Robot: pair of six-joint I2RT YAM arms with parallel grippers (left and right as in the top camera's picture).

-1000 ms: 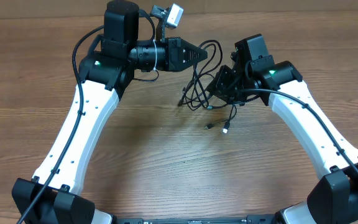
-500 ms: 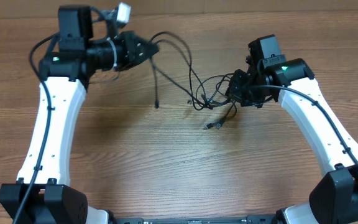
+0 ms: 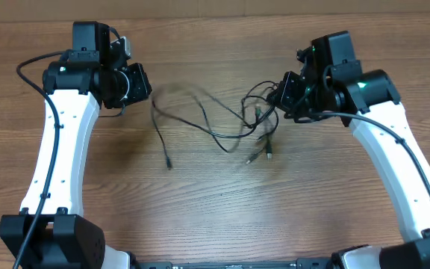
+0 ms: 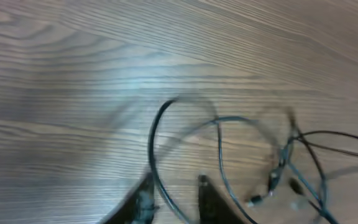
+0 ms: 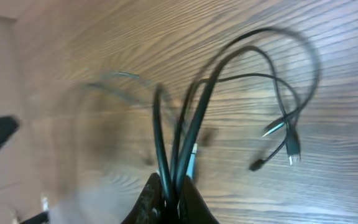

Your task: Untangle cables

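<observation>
Black cables (image 5: 191,118) tight in right hand (image 5: 171,194)

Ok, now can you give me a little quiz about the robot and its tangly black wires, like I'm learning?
1. True or false: the right gripper is clamped on a bunch of strands of the cables.
2. Pick one. Under the cables is: A) a wooden table; B) a blue tray; C) a sink.
3. Fill in: one strand is loose below the spread-apart fingers of the ____ gripper.

Key: 1 true. 2 A. 3 left, meaning the left gripper.
</observation>
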